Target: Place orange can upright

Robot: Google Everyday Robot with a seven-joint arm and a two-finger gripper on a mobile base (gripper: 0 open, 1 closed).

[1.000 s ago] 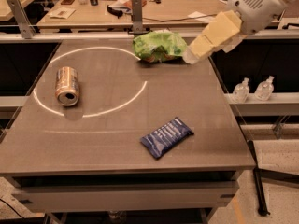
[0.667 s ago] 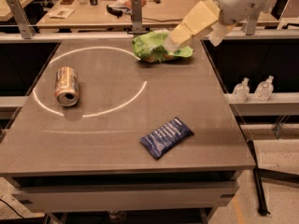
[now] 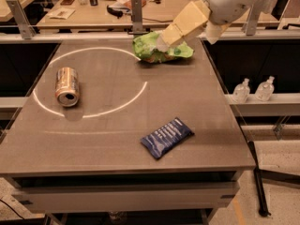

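Note:
The orange can (image 3: 67,86) lies on its side at the left of the grey table (image 3: 117,121). Its silver top faces the front, and it rests just inside the white circle line (image 3: 119,106). My gripper (image 3: 163,40) hangs at the far side of the table, over the green chip bag (image 3: 159,50). It is well to the right of the can and beyond it, and holds nothing that I can see.
A flat blue snack packet (image 3: 166,137) lies front right of centre. Behind the table runs a rail with metal posts (image 3: 136,13), then a cluttered bench. Two small clear bottles (image 3: 254,89) stand on a ledge off the table's right side.
The arm has swung left along the far edge, from beyond the right side of the chip bag to over it. The can and the packet have not moved.

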